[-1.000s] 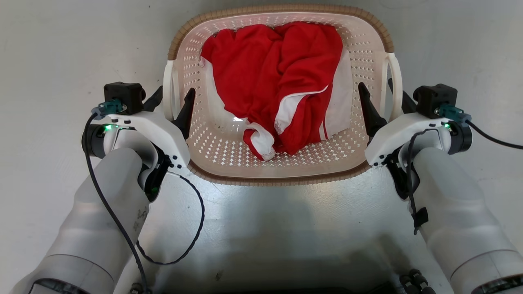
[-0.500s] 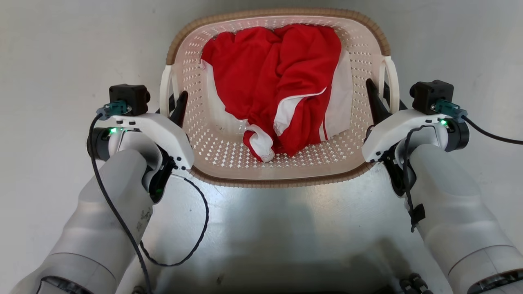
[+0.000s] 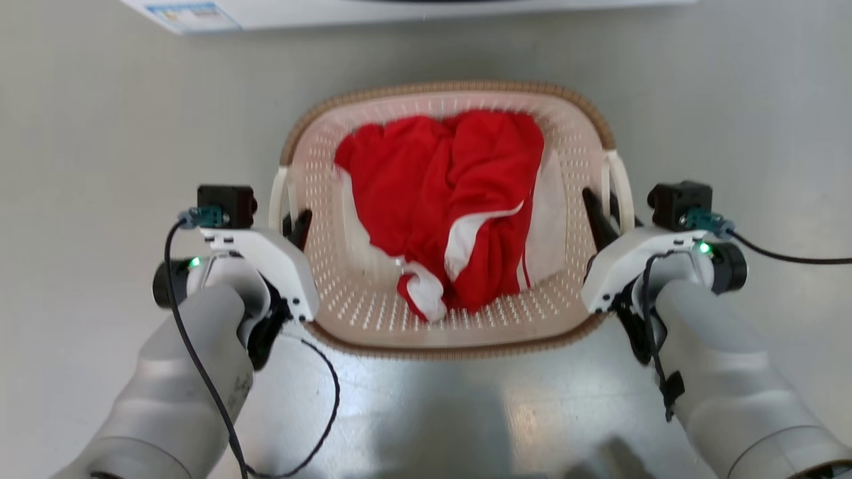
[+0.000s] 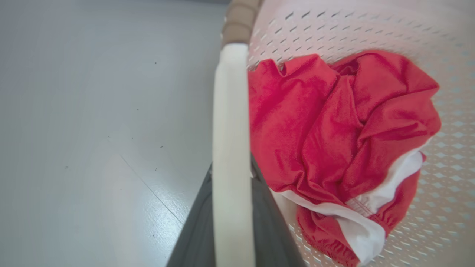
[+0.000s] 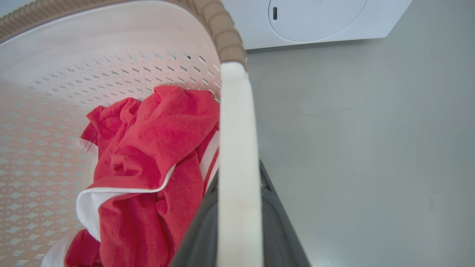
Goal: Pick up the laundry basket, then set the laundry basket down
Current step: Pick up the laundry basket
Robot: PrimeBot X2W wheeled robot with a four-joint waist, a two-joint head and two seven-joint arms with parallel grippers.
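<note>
The laundry basket (image 3: 452,87) is in the middle of the head view: cream, perforated, with a brown woven-look rim. A red and white garment (image 3: 439,199) lies in it. My left gripper (image 3: 291,223) is shut on the white left handle (image 3: 277,199). The left wrist view shows that handle (image 4: 230,141) running between my two dark fingers (image 4: 195,230). My right gripper (image 3: 611,211) is shut on the white right handle (image 3: 624,186). In the right wrist view this handle (image 5: 237,148) lies between the fingers (image 5: 276,230). I cannot tell whether the basket rests on the floor.
A white washer (image 3: 399,9) edges the top of the head view, beyond the basket, and its small round filter cover appears in the right wrist view. Pale grey floor (image 3: 100,133) lies on both sides of the basket. My own base is just below the basket.
Both grippers went from open astride the handles to shut on them. The camera has moved: basket and arms sit lower and smaller in the picture, and the washer's edge has come in.
</note>
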